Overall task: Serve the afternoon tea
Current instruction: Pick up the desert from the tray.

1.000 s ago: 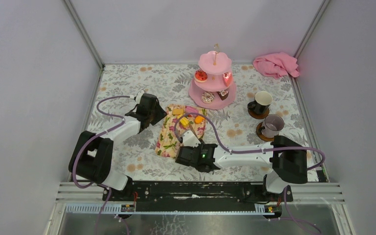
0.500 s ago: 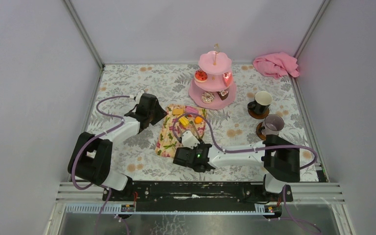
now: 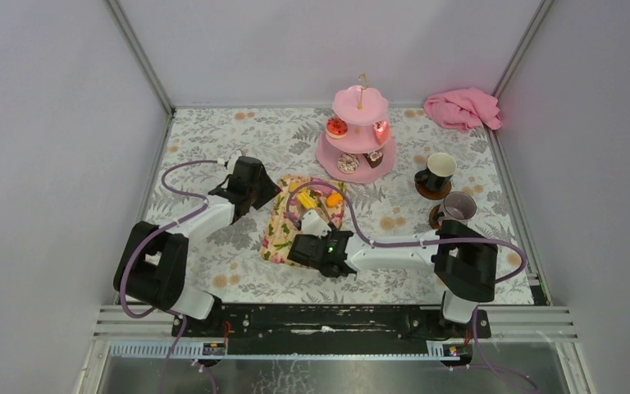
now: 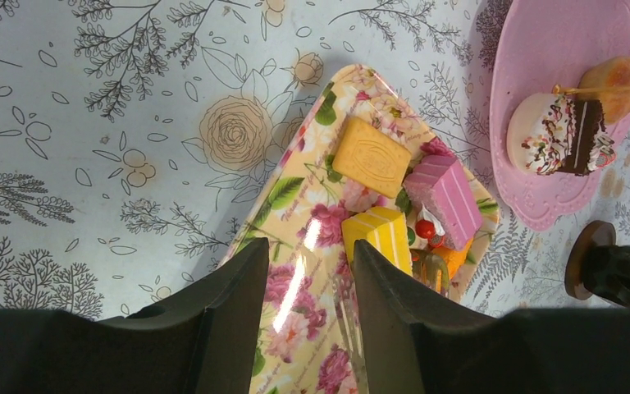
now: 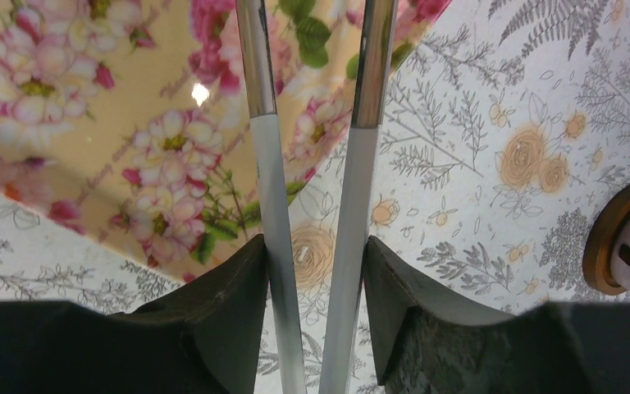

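Afternoon tea sits in two places on the flower-printed table [image 3: 213,148]. One pink three-tier stand [image 3: 361,107] stands upright at the far middle, its spindle vertical. Four small toy cakes show on it: a red one [image 3: 336,127] and a pink-red one [image 3: 381,131] on the middle tier, and a white sprinkled one [image 3: 348,163] and a chocolate one [image 3: 373,157] on the bottom tier.

Four more lie at the far end of the one floral rectangular tray [image 3: 279,238]: a tan biscuit slab [image 4: 371,156], a pink block [image 4: 445,190], a yellow striped slice [image 4: 377,234] and an orange cake with a red cherry [image 4: 447,256]. The tray's long axis runs from near-left to far-right.

Right of the stand are two mugs, one black mug [image 3: 440,168] and one grey mug [image 3: 459,207], both upright, each on its own round brown coaster [image 3: 431,194]. One crumpled pink cloth [image 3: 462,109] lies in the far right corner.

The right gripper [image 5: 316,246] is clamped on a pair of tongs [image 5: 262,148], one finger against each arm. The tongs have white shafts that turn to chrome. Their long axis points away from the arm bases along the tray, and the tips are out of the wrist view.

The left gripper [image 4: 308,254] hangs at the tray's left edge with its jaws partly apart. Only the tray shows in the gap.
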Controlling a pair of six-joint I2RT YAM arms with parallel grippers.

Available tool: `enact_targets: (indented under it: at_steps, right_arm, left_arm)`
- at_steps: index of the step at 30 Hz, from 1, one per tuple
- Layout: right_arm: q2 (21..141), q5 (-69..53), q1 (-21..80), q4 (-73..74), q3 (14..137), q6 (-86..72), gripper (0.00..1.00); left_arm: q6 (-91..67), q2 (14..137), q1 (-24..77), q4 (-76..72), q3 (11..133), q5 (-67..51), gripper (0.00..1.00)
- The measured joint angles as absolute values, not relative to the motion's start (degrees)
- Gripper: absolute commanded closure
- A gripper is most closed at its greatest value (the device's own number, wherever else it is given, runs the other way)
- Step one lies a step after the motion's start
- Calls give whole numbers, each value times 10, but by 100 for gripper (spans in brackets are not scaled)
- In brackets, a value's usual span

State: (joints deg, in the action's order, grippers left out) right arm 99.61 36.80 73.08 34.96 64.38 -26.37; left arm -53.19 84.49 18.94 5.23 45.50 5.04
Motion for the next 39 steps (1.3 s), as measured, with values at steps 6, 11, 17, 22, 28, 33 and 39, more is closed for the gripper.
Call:
enact_targets:
  at_steps: [6,11,17,22,28,33,39]
  right_arm:
    - [1004,362,708,332,656,-234,62]
    - [1005,348,707,324,658,-220,89]
    - [1003,342,707,324,657,-222,100]
    - [973,340,709,335,657,-224,100]
    - [924,350,716,366,669,-224,100]
    - [905,354,720,379,677,-228,100]
    - [882,364,725,401,679,-233,100]
  left_arm:
    - [-532,845,189,46,455,49,50]
    - [-532,845,189,40,455,48,50]
    - [-532,845,189,34,455,48,50]
    - [-532,844,189,35,452,49,50]
    - [-532,833,189,35,450,49,50]
    - [-532,826,189,36,449,49,50]
    - [-532,823,189,36,449,49,50]
